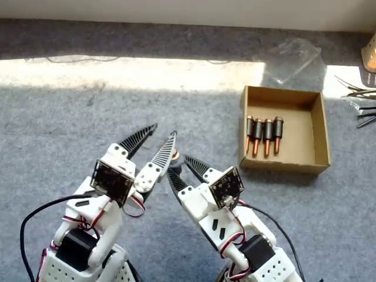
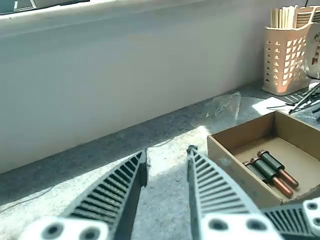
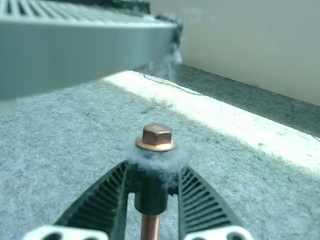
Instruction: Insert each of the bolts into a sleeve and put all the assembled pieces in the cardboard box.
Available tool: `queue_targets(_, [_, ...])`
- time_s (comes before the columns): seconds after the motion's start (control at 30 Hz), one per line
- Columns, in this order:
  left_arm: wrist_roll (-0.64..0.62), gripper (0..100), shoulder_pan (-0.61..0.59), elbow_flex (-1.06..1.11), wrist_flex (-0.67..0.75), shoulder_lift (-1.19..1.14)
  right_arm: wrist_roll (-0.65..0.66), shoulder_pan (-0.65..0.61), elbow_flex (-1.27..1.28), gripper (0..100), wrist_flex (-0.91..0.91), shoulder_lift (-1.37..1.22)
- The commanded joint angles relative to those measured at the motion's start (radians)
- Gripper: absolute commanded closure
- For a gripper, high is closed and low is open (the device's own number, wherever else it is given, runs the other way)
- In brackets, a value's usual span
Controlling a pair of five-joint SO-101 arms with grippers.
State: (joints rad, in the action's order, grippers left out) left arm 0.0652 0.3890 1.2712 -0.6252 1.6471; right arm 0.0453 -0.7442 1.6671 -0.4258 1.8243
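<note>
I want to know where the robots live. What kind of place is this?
Probably a hobby or lab workbench by a wall: a grey fuzzy cover, a cardboard box of sleeved bolts, and a basket of sticks.

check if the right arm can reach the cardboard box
Probably yes: only bare carpet lies between the cardboard box and the right gripper holding its sleeved bolt; the left gripper is on the far side.
</note>
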Motion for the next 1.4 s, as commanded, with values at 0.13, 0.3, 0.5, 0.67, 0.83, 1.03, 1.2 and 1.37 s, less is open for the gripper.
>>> queue_targets(0.13, [0.003, 87, -0.17, -0.067, -0.002, 0.013, 0.0, -0.004, 0.11, 99.5, 0.007, 0.015])
queue_targets(0.3, [0.003, 87, -0.412, -0.051, -0.003, 0.013, 0.0, -0.004, 0.108, 99.5, 0.007, 0.015])
queue_targets(0.5, [0.0, 87, -0.553, 0.018, -0.003, 0.013, 0.0, -0.004, 0.108, 99.5, 0.007, 0.015])
queue_targets(0.67, [0.0, 100, -0.553, -0.028, -0.117, 0.024, 0.0, 0.025, 0.107, 99.5, 0.007, 0.015])
queue_targets(0.83, [0.0, 100, -0.552, -0.045, -0.236, 0.156, 0.0, 0.048, 0.105, 99.5, 0.007, 0.015])
queue_targets(1.03, [0.0, 99, -0.552, -0.031, -0.301, 0.174, 0.0, 0.05, 0.105, 99.5, 0.007, 0.015])
queue_targets(1.2, [0.0, 99, -0.552, 0.042, -0.302, 0.176, 0.0, 0.067, 0.104, 99.5, 0.007, 0.015])
queue_targets(1.37, [0.0, 99, -0.552, 0.194, -0.302, 0.176, -0.002, 0.176, 0.102, 99.5, 0.007, 0.015])
